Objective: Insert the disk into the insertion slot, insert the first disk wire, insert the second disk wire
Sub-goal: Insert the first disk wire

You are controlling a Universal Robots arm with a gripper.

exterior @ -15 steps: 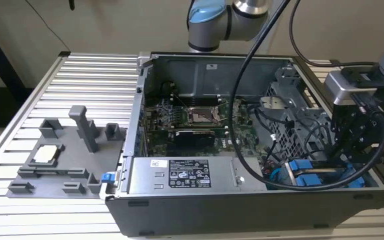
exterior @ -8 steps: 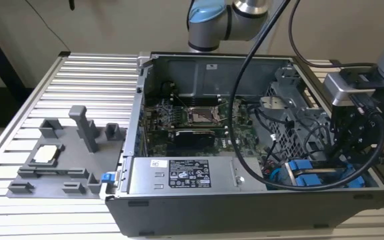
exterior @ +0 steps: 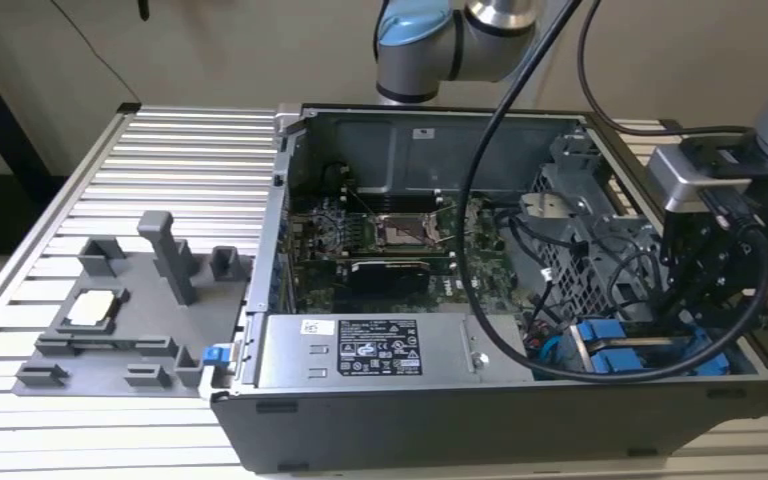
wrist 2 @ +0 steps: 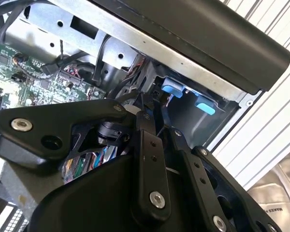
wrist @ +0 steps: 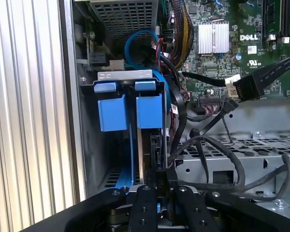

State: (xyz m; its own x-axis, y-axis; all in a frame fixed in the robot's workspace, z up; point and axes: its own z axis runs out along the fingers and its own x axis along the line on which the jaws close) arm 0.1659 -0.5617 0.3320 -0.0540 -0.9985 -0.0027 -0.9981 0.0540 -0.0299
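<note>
My gripper (wrist: 162, 187) hangs low inside the open computer case (exterior: 491, 420), over the insertion slot (wrist: 125, 75) with its blue tabs (wrist: 112, 112). The fingers (wrist: 143, 205) stand close together, shut on a small black plug of a disk wire (wrist: 162, 176). The disk (wrist: 152, 145) stands edge-on in the bay under the blue tab that lies nearer the mainboard. A thin blue wire (wrist: 131, 159) runs down beside it. In the second wrist view the fingertips (wrist 2: 146, 126) point at the blue tabs (wrist 2: 173, 89). In the exterior view the gripper (exterior: 702, 300) is at the case's right, above the slot (exterior: 608, 350).
A loose black connector (wrist: 246, 86) on a flat cable lies over the mainboard (wrist: 217, 48). Black cables (wrist: 217, 159) cross the perforated metal cage (wrist: 241, 154) beside the gripper. The labelled power-supply box (exterior: 371, 350) sits at the case front. A grey fixture plate (exterior: 117, 320) lies on the slatted table.
</note>
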